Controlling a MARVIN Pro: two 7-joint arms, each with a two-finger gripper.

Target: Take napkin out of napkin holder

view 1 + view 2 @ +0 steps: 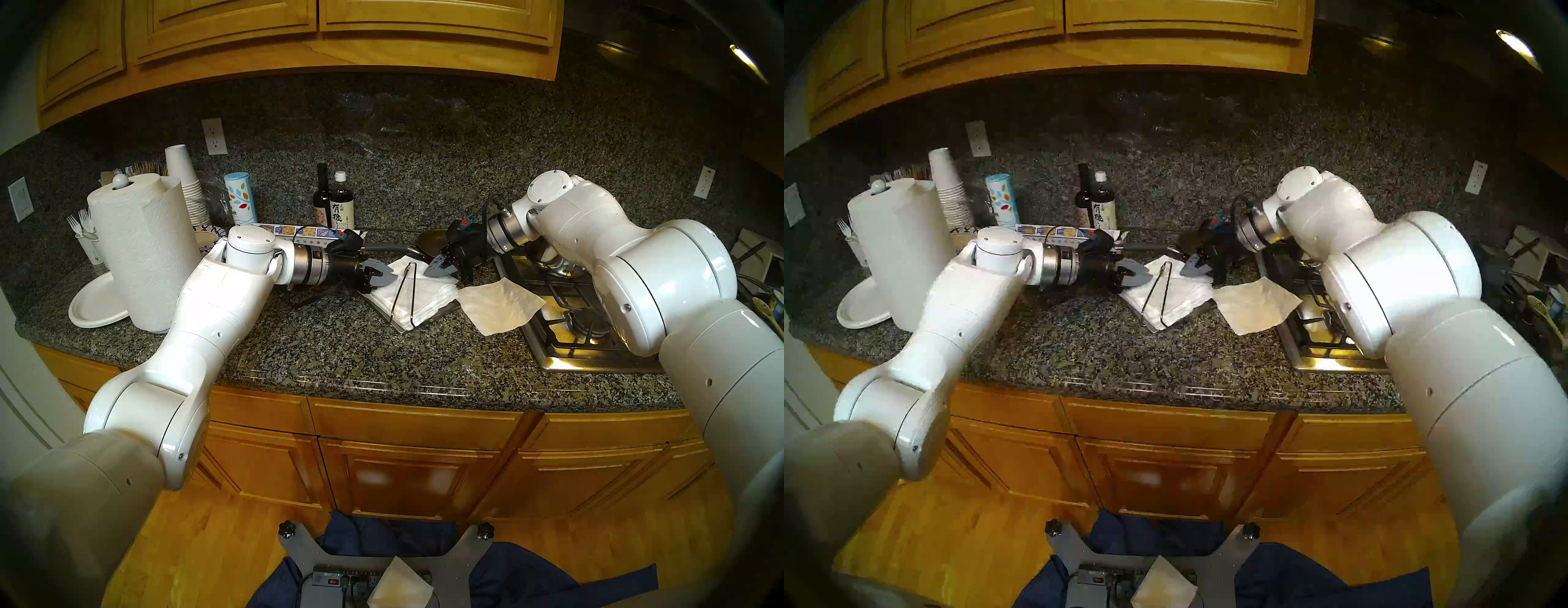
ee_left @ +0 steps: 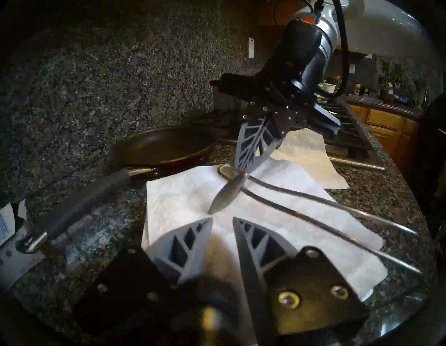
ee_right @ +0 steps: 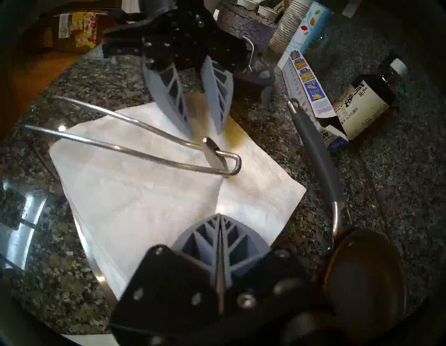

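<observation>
A: Lying flat on the surface (image 1: 339, 361), the napkin (image 1: 500, 306) is already sitting out of the napkin holder (image 1: 396, 325), just beside it, one corner overhanging the stove (image 1: 594, 339).

B: And the jaws?

A: The left gripper (image 2: 222, 219) is standing slightly parted over the stack (image 3: 144, 200), grasping nothing; the right gripper (image 3: 220, 218) is clenched, empty, by the wire arm (image 3: 135, 149). A pan (image 2: 164, 145) is crowding behind.
</observation>
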